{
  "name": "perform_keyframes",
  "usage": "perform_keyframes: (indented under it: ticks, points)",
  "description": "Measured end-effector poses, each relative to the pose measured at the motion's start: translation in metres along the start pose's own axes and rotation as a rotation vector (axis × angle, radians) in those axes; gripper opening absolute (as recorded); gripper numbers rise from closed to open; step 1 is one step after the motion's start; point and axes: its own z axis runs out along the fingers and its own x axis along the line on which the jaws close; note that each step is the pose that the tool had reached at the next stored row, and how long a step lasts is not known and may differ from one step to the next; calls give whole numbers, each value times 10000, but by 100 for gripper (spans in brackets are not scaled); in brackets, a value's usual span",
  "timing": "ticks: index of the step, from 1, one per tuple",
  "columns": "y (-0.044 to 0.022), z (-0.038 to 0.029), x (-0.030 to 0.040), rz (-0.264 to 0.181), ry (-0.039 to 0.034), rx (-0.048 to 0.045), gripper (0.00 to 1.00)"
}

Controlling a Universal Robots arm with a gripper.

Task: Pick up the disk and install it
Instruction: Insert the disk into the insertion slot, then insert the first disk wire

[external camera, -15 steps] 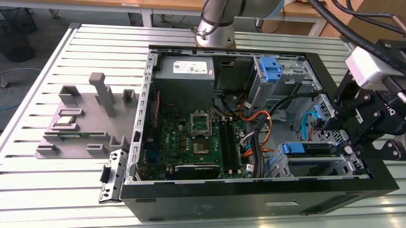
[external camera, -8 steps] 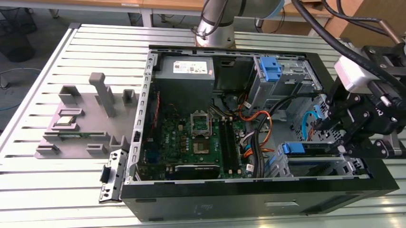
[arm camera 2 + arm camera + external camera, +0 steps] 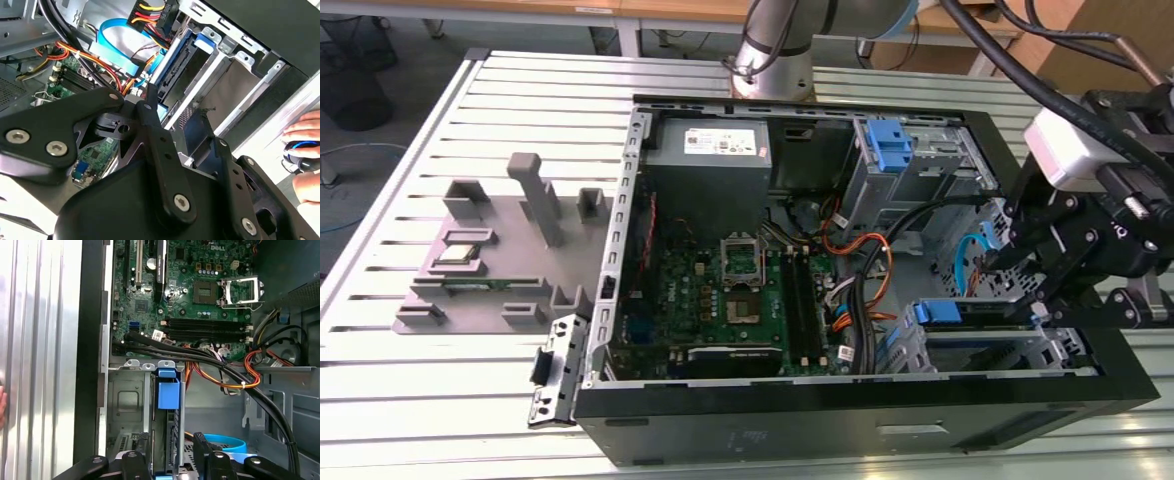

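- The table (image 3: 400, 400) is made of ribbed metal slats, and an open black case (image 3: 827, 425) lies on it.
- A grey fixture (image 3: 494, 270) sits on the table at the exterior view's left, just beside the case.
- Inside the case are a green board (image 3: 707, 310) and a grey box (image 3: 714, 150) with a white sticker at the far end.
- Near that box, towards the exterior view's right, is a tall blue latch (image 3: 887, 145).
- The tool (image 3: 1041, 295) hangs over the drive cage at the near corner of the case, on the exterior view's right.
- In the first wrist view its jaws stand on either side of the disk's end. I cannot tell whether they press it.
- The disk (image 3: 168, 390) stands on edge in the cage slot, with its blue bracket facing the board.
- Black cables (image 3: 200, 357) run across just beyond the bracket.
- A hand (image 3: 306, 132) rests outside the case in the second wrist view.
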Motion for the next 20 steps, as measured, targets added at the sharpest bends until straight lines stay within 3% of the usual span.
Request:
perform_keyframes:
  ticks: [14, 16, 20]
  points:
    - [-1, 5, -23, -17, -11, -1, 48]
    - [-1, 7, -29, -18, -42, -1, 48]
    - [-1, 10, -42, -25, -198, 0, 48]
